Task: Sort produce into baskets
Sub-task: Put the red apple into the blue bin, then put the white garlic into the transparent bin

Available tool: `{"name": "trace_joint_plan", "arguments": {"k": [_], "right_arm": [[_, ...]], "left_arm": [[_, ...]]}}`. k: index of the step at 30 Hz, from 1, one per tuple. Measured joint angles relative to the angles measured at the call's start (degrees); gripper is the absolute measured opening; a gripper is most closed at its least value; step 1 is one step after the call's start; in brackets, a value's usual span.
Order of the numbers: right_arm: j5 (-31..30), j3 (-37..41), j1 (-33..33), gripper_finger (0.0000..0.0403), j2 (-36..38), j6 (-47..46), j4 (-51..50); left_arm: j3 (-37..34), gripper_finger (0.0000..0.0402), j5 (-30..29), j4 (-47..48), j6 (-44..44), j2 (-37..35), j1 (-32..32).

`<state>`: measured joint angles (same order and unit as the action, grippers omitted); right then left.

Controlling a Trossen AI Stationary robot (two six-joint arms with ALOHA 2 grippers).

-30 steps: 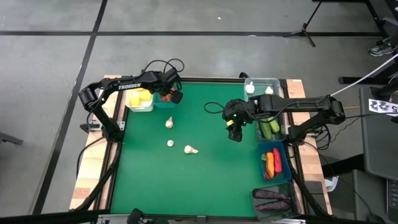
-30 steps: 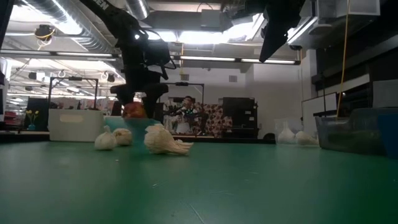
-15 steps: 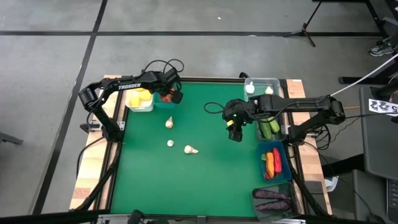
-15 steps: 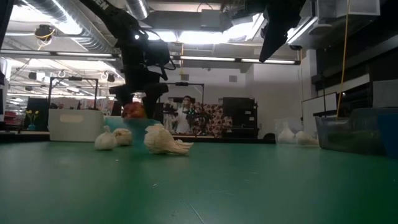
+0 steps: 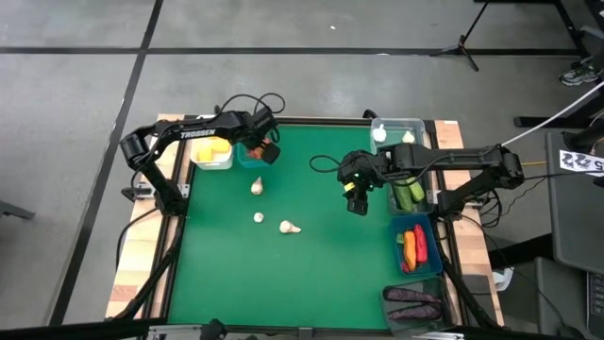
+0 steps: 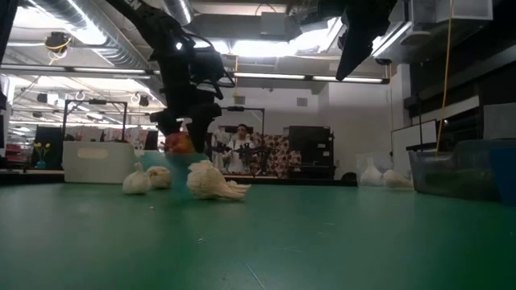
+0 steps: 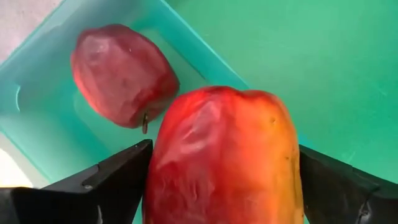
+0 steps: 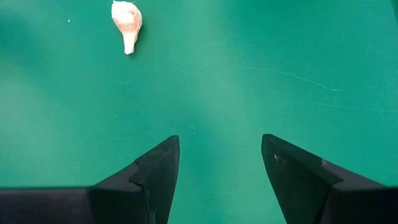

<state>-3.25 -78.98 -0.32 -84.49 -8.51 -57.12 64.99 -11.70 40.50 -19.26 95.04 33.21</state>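
My left gripper (image 5: 259, 149) is shut on a red apple (image 7: 224, 162) at the table's far left, over the near right rim of the teal bin (image 7: 37, 124). A second red apple (image 7: 121, 74) lies in that bin. The held apple also shows in the low view (image 6: 178, 143). My right gripper (image 5: 356, 202) is open and empty above the bare mat right of the middle; its fingers stand apart in the right wrist view (image 8: 221, 168). Three white garlic bulbs (image 5: 256, 187), (image 5: 259, 217), (image 5: 290, 227) lie on the green mat. My left gripper pinches the red apple by its two opposite sides (image 7: 163, 168) between the two fingers (image 7: 112, 180). The fingers come from above, pointing down. The apple is lifted clear, above the teal bin's rim and the mat.
A white bin with lemons (image 5: 212, 151) stands left of the teal one. Along the right edge stand a clear bin with garlic (image 5: 396, 132), a dark bin with cucumbers (image 5: 408, 194), a blue bin with carrots and chilies (image 5: 413, 246) and a grey bin with eggplants (image 5: 412, 302).
My left gripper has shifted slightly toward the table's right with the apple still held between its fingers.
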Motion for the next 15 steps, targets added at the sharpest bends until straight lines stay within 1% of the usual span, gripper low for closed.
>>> {"name": "trace_joint_plan", "arguments": {"k": [6,10,15], "right_arm": [[0.02,0.00,0.00,0.0227,0.00,0.02,-0.06],[0.00,0.00,0.00,0.0227,0.00,0.04,-0.75],[0.00,0.00,0.00,0.0227,0.00,0.03,-1.47]], "left_arm": [[0.00,0.0351,0.10,0.02,2.93,0.00,0.16],[0.00,0.0352,2.43,0.02,4.34,0.00,1.30],[0.00,0.0358,2.49,-0.91,4.92,-0.05,2.20]]}}
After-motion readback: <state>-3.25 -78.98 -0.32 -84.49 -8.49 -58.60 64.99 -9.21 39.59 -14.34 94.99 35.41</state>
